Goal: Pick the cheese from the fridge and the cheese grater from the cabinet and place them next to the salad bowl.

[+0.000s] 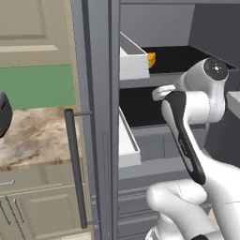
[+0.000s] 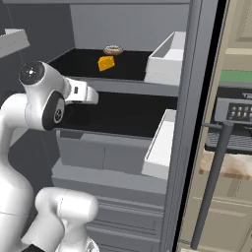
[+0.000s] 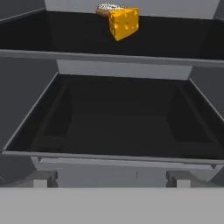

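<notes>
The fridge (image 1: 99,117) stands open, its black shelves facing me. An orange-yellow wedge of cheese (image 3: 124,23) sits on the upper shelf, also seen as cheese (image 1: 152,59) and cheese (image 2: 106,63). My gripper (image 3: 111,178) is open with nothing between its fingers. It hovers just outside the front lip of the lower shelf, below the cheese and well short of it. The white hand (image 2: 82,93) reaches in from the left at that shelf's height. The cheese grater and the salad bowl are out of view.
A flat donut-like disc (image 2: 113,49) lies just behind the cheese. White door bins (image 2: 167,61) (image 2: 160,145) hang on the open door, whose grey bar handle (image 1: 75,168) faces the marble counter (image 1: 33,136). A dark appliance (image 2: 236,110) stands at the right.
</notes>
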You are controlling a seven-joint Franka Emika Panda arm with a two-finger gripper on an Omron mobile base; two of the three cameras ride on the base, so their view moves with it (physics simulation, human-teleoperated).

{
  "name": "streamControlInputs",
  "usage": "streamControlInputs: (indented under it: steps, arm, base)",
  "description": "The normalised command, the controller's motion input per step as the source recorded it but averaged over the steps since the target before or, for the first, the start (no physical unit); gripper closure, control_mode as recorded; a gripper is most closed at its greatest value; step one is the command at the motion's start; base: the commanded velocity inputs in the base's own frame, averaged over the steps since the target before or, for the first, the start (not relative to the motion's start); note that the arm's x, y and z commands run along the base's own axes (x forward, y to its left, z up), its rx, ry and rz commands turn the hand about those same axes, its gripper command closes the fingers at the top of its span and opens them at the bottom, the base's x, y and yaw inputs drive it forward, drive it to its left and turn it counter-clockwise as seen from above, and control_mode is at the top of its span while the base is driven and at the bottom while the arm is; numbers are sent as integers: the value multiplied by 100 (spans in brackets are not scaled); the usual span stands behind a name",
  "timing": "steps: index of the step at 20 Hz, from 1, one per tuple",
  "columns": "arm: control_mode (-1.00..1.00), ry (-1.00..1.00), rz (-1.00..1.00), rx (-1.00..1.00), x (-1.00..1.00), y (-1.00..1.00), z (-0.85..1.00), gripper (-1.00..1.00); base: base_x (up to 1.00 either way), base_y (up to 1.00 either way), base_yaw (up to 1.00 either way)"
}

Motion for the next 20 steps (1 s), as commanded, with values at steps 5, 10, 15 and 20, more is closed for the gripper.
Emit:
streamControlInputs:
  steps: [5, 10, 15, 20]
  arm:
    - [-100, -8, -5, 0, 26, -1, 20, -100]
    - [-100, -14, 0, 0, 27, 0, 24, -100]
    - [-100, -18, 0, 0, 17, -1, 33, -100]
    - [-100, -14, 1, 0, 15, 0, 34, -100]
  base:
    - [0, 0, 0]
    - [0, 0, 0]
    - [0, 0, 0]
    - [0, 0, 0]
